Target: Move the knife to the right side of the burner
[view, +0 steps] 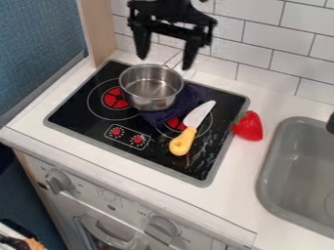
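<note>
well, the knife (189, 129) lies below the hand (165, 61) (apart)

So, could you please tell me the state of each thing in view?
Black two-finger tool: open, holding nothing.
Silver metal pot: upright, uncovered.
Yellow-handled toy knife: lying down.
Dark blue cloth: spread, partly under the pot.
Red toy strawberry: whole.

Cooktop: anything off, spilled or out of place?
Dark cloth bunched on the cooktop, partly under the pot: odd on a stove. Knife lies across the right burner. Pale streaks at front right; residue or scuffs, can't tell.
</note>
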Robot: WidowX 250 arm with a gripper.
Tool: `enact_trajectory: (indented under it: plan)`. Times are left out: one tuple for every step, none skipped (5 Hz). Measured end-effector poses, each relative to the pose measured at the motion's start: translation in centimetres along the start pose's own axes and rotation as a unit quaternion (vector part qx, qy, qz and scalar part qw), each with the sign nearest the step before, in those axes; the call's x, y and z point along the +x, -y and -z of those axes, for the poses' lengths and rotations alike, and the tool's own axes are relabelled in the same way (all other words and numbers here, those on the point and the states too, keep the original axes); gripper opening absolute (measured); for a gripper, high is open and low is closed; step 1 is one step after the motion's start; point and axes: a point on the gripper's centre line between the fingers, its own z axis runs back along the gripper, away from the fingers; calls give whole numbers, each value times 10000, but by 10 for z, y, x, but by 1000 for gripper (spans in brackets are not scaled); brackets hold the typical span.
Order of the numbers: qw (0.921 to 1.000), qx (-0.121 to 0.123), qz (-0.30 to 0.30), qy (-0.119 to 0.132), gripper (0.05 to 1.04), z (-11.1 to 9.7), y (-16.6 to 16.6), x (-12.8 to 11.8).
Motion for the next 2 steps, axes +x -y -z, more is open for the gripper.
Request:
enact_trajectory:
  plan:
    - [9975,76,-646,-267,1001,15,-42,1]
    - [9953,-14,-824,-516,1001,28,-68,-12]
